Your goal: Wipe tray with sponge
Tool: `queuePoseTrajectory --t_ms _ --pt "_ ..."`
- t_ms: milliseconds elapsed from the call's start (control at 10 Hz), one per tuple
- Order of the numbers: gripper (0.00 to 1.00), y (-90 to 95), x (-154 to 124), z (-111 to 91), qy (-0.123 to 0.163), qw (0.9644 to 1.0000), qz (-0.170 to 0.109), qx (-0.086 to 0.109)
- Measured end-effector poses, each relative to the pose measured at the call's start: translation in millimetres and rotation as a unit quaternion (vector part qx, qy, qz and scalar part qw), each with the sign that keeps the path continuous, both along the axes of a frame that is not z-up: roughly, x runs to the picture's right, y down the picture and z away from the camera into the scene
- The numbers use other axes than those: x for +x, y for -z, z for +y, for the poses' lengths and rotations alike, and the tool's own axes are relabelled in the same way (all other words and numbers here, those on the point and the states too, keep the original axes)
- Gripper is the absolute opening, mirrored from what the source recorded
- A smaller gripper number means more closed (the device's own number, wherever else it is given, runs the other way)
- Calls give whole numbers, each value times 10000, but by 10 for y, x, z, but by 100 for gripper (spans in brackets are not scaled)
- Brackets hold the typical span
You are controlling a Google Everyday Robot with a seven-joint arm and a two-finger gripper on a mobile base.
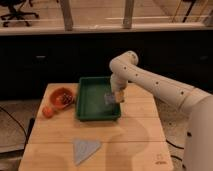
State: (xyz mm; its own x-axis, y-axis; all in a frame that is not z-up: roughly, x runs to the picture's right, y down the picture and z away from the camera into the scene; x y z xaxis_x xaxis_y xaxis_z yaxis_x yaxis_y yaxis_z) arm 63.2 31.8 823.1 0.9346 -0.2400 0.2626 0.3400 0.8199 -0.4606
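The green tray sits on the wooden table, left of centre. My gripper hangs over the tray's right side, pointing down, with the white arm reaching in from the right. The small blue-grey sponge is at the gripper's tip, above the tray by its right wall.
An orange bowl with dark contents stands left of the tray, with a small orange ball beside it. A pale grey-blue triangular cloth lies near the table's front edge. A dark counter runs behind the table.
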Motion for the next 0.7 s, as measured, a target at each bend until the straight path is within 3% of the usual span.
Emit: queuePoseTrajectory --t_ms 700 --pt "0 -246 -108 -6 42 9999 -146 -23"
